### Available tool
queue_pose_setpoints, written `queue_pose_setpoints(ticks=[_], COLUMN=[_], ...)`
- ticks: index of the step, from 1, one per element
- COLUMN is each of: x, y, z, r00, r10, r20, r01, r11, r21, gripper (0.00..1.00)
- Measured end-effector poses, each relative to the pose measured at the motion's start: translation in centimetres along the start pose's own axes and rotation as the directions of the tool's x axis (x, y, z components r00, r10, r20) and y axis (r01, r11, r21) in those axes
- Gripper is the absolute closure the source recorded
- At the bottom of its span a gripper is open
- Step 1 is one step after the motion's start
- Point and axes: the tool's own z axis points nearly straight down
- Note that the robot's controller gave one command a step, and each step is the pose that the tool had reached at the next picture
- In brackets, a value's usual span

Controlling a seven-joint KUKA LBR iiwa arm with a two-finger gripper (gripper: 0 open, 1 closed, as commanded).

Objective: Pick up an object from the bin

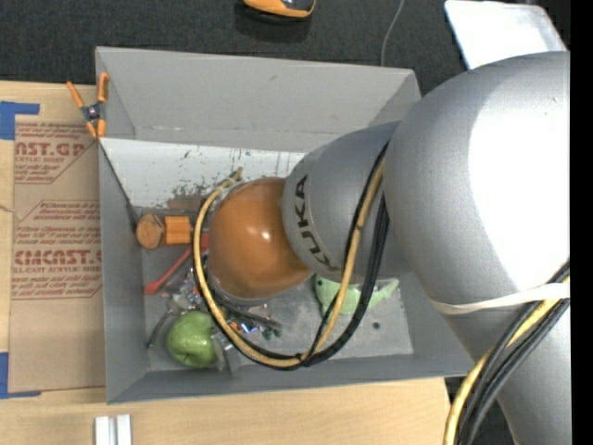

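Bin (278, 100): grey metal, with small things on its floor.
Orange tube (162, 229): lies on its side by the left wall.
Red stick (167, 274): thin and slanted, near the tube.
Green apple (190, 338): round, in the near left corner.
Orange cover (250, 239): big and round, on the arm's wrist, over the middle of the bin.
Gripper (243, 316): low under the cover, just beside the apple. I cannot tell if it is wide or pinched.
Pale green thing (357, 295): right of the cover, partly behind cables.
Arm (482, 202): big and silver, on the right.
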Motion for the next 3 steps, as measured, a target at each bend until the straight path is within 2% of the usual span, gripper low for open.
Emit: queue_pose_setpoints(ticks=[1, 3], x=[-0.68, -0.76], y=[0.06, 0.28], z=[0.24, 0.24], r00=[1.0, 1.0], r10=[0.007, 0.013], r20=[0.001, 0.002], r01=[-0.007, -0.013], r11=[1.0, 1.0], r21=[-0.001, -0.002], gripper=[1.0, 1.0])
